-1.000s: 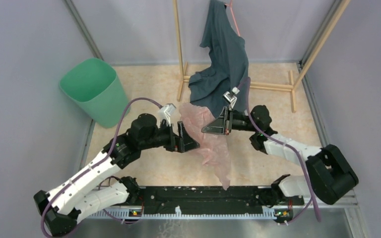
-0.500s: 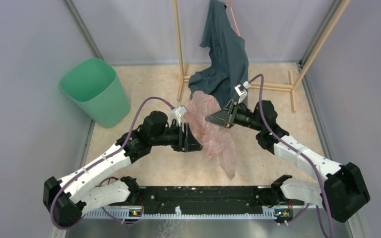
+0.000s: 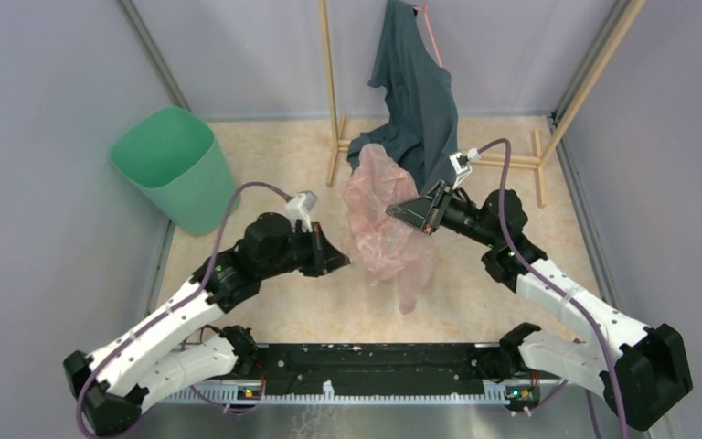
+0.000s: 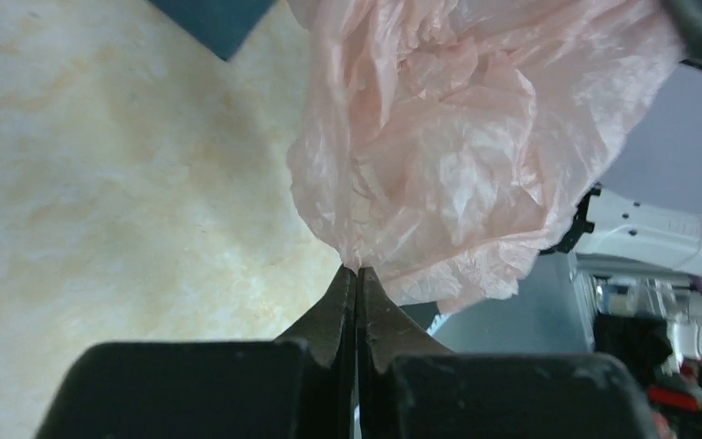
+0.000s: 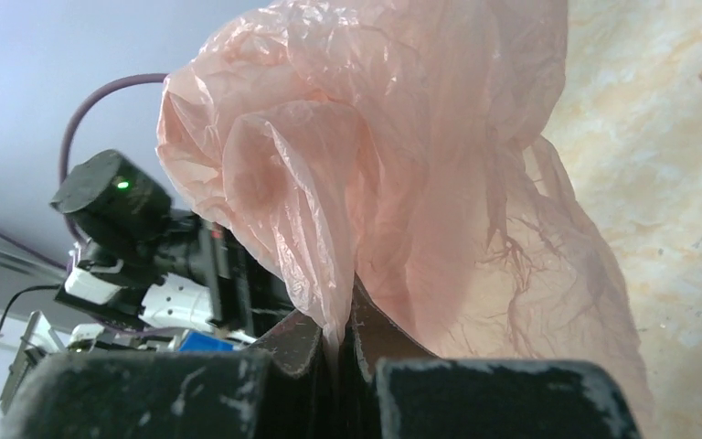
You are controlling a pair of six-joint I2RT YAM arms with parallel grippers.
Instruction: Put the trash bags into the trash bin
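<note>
The pale pink trash bag (image 3: pixel 379 219) hangs crumpled in the air between my two arms, above the middle of the floor. My left gripper (image 3: pixel 345 261) is shut on its left lower edge; in the left wrist view the film (image 4: pixel 439 146) is pinched at the tips of the left gripper (image 4: pixel 357 272). My right gripper (image 3: pixel 393 216) is shut on the bag's right side, with film (image 5: pixel 375 165) running down between the jaws of the right gripper (image 5: pixel 338 329). The mint-green trash bin (image 3: pixel 172 166) stands upright at the far left, well apart from the bag.
A dark teal-grey garment (image 3: pixel 411 101) hangs on a wooden rack (image 3: pixel 332 82) at the back, just behind the bag. Grey walls close in both sides. A black rail (image 3: pixel 375 366) runs along the near edge.
My left gripper has shut on the bag's edge. The right arm has lifted the bag up and back, bunching it higher.
</note>
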